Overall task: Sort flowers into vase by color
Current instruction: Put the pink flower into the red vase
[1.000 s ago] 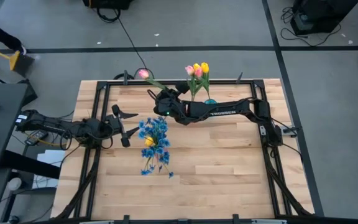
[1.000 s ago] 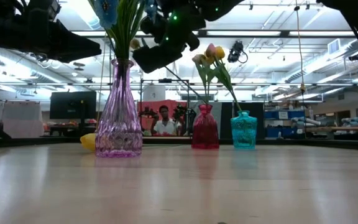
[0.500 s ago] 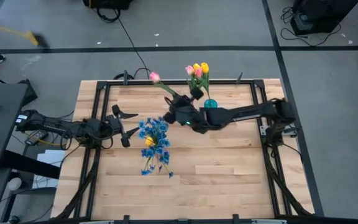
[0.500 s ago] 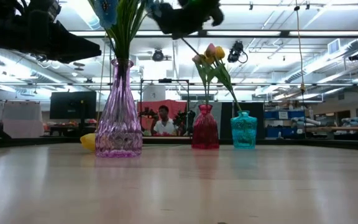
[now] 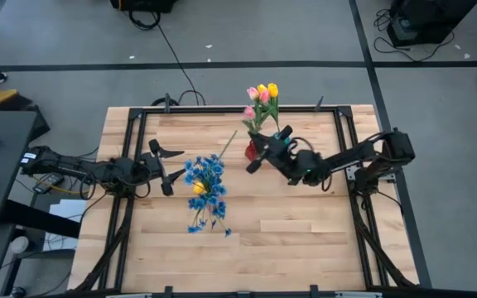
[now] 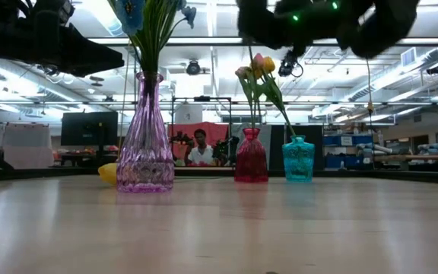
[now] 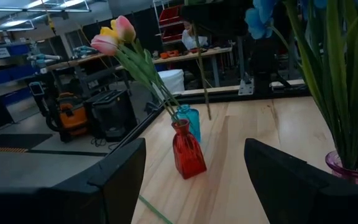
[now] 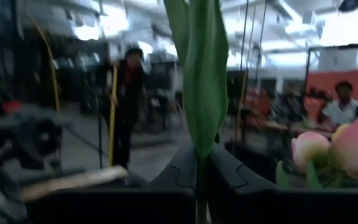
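Observation:
My right gripper (image 5: 250, 137) is shut on a pink tulip. Its head (image 5: 248, 112) sits beside the bunch of pink and yellow tulips (image 5: 263, 93), and its stem tail (image 5: 226, 147) hangs down over the red vase. That bunch stands in the red vase (image 6: 251, 156) and the teal vase (image 6: 299, 158). Blue sprigs (image 5: 205, 175) fill the purple glass vase (image 6: 144, 144). A yellow tulip (image 6: 109, 173) lies on the table beside it. My left gripper (image 5: 166, 170) waits open and level at the left, touching nothing. My right gripper pinches the tulip's thin green stem (image 8: 201, 186) between its two fingers, below a long leaf (image 8: 204, 93). The fingers come about level from the table's right and lie across the stem. The tulip is lifted clear and tilted, head up toward the far edge, tail hanging free (image 7: 205, 93).
Black frame rails (image 5: 131, 149) run along the table's sides and far edge. The near half of the wooden top (image 5: 288, 240) is bare. People (image 6: 198, 148) stand in the room behind the table.
My right gripper has carried the pink tulip toward the table's right edge, from beyond the blue sprigs to beside the red vase, rolling and tipping upward on the way. The tulip's head has swung from the far left to next to the bunch.

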`<act>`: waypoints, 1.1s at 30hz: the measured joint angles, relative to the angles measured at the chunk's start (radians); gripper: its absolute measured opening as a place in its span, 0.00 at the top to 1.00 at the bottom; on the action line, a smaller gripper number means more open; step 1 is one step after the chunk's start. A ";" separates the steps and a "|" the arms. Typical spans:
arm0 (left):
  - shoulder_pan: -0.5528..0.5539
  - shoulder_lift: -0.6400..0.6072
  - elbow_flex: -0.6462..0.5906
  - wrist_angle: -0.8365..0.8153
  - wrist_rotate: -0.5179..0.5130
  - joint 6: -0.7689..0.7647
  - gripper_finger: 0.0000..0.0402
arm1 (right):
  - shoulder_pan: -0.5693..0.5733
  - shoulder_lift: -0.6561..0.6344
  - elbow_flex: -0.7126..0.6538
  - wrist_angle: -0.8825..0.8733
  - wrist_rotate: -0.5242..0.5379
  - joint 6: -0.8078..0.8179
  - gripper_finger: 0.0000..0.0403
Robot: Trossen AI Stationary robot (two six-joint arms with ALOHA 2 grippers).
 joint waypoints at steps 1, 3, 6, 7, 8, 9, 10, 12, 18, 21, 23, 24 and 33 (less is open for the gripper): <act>0.000 0.000 0.000 0.001 0.000 0.000 0.30 | -0.009 0.011 -0.029 0.076 -0.028 -0.006 0.95; 0.000 0.000 0.000 0.008 0.000 0.000 0.30 | -0.024 0.032 -0.065 0.188 -0.082 -0.032 0.95; 0.000 0.000 0.000 0.014 0.000 0.011 0.30 | -0.034 0.063 -0.082 0.296 -0.123 -0.104 0.95; 0.000 0.000 0.000 0.014 0.000 0.018 0.30 | -0.034 0.068 -0.082 0.318 -0.130 -0.125 0.95; 0.000 0.000 0.000 0.014 0.000 0.023 0.30 | -0.034 0.071 -0.076 0.329 -0.137 -0.137 0.95; 0.000 0.000 0.000 0.015 0.000 0.026 0.30 | -0.034 0.071 -0.067 0.330 -0.148 -0.142 0.95; 0.000 0.000 0.000 0.014 0.000 0.028 0.30 | -0.035 0.070 -0.059 0.329 -0.155 -0.143 0.95; 0.000 0.000 0.000 0.014 -0.001 0.033 0.30 | -0.038 0.070 -0.043 0.327 -0.162 -0.165 0.95; 0.000 0.000 0.000 0.008 -0.011 0.046 0.30 | -0.074 0.070 -0.038 0.288 -0.171 -0.176 0.95; 0.000 0.000 0.000 0.008 -0.011 0.046 0.30 | -0.096 0.079 -0.038 0.265 -0.201 -0.153 0.95; 0.000 0.000 0.000 0.008 -0.011 0.046 0.30 | -0.107 0.096 -0.038 0.272 -0.203 -0.149 0.95; 0.000 0.000 0.000 0.008 -0.011 0.046 0.30 | -0.112 0.106 -0.038 0.276 -0.202 -0.138 0.95; 0.000 0.000 0.000 -0.002 -0.012 0.046 0.30 | -0.118 0.214 -0.038 0.315 -0.139 -0.059 0.95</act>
